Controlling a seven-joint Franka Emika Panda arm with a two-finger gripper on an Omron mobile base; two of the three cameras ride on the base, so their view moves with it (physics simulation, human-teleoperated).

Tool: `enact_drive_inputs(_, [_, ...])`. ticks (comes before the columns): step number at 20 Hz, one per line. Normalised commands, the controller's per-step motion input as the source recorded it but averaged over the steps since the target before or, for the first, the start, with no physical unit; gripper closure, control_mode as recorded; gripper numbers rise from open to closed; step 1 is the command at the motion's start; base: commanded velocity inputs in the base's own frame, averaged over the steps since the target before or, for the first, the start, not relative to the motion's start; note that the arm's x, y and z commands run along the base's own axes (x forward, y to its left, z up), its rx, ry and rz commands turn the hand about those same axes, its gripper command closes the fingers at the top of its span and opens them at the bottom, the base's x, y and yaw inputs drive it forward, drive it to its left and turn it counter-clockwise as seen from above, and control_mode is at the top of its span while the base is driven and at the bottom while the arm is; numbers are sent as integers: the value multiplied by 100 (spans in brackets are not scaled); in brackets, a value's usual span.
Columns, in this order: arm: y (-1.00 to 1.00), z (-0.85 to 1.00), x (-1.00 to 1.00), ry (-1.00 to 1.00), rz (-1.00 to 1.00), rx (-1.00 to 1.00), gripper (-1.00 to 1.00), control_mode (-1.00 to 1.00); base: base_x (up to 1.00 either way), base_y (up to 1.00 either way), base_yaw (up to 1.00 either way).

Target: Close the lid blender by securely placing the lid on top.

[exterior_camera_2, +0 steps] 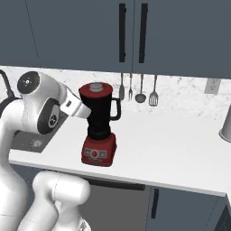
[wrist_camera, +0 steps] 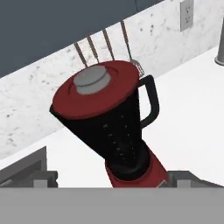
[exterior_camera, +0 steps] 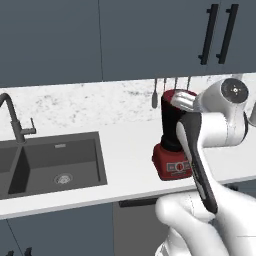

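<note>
Blender [exterior_camera_2: 100, 126]: one, upright on white table [exterior_camera_2: 180, 140], beside one sink [exterior_camera: 50, 165]. One red lid [wrist_camera: 96, 89] sits on its jar. Four utensils [exterior_camera_2: 137, 90] hang behind. Pincer state: cannot tell.

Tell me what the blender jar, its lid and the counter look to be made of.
The blender jar looks like dark, smoky plastic or glass: faint level marks show on its wall in the hand view. The lid looks like matte red plastic with a dull grey knob and no shine. The counter is plain matte white, perhaps stone or laminate; the look leaves that open.
</note>
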Motion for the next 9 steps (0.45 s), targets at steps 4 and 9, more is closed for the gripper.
enact_drive_inputs(4, [-17, -84, -100, -17, 0, -6, -100, -100, 0, 0, 0])
enact_drive_inputs(9, [-39, 66, -85, -63, -3, 19, -100, -100, 0, 0, 0])
